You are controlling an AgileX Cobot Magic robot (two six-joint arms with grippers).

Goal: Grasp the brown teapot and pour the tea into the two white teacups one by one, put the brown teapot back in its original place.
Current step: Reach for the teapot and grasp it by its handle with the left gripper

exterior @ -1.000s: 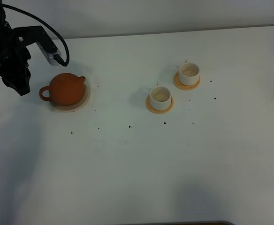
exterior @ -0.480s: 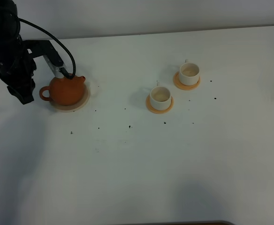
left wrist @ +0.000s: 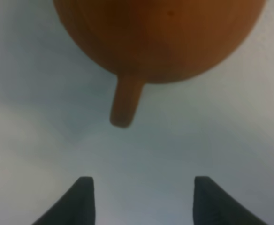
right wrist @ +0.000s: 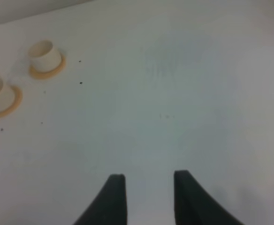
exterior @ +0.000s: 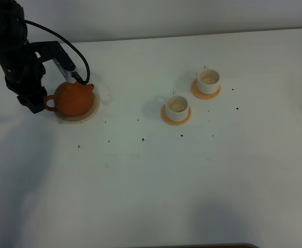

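So the brown teapot (exterior: pixel 74 98) is sitting upright on its pale saucer (exterior: pixel 81 119), over on the left side of the white table (exterior: pixel 192 181), lid on, spout facing the cups. The left gripper (left wrist: pixel 144 201) is right at the handle end of it. Its jaws are spread wide and hold nothing, and in the left wrist view the loop handle (left wrist: pixel 125 105) lines up with the gap but is still a bit ahead of the fingertips, not touching. The arm's black cable (exterior: pixel 63 44) arcs over and drops down close by the pot's lid.

The two white teacups are well off to the right, each on its orange coaster: the nearer cup (exterior: pixel 176 105) and the farther cup (exterior: pixel 209 79), close to each other but not touching. Dark specks (exterior: pixel 143 139) are scattered on the table between pot and cups.

The right gripper (right wrist: pixel 148 197) hangs over bare table, fingers parted with nothing in them, cups well off to one side.
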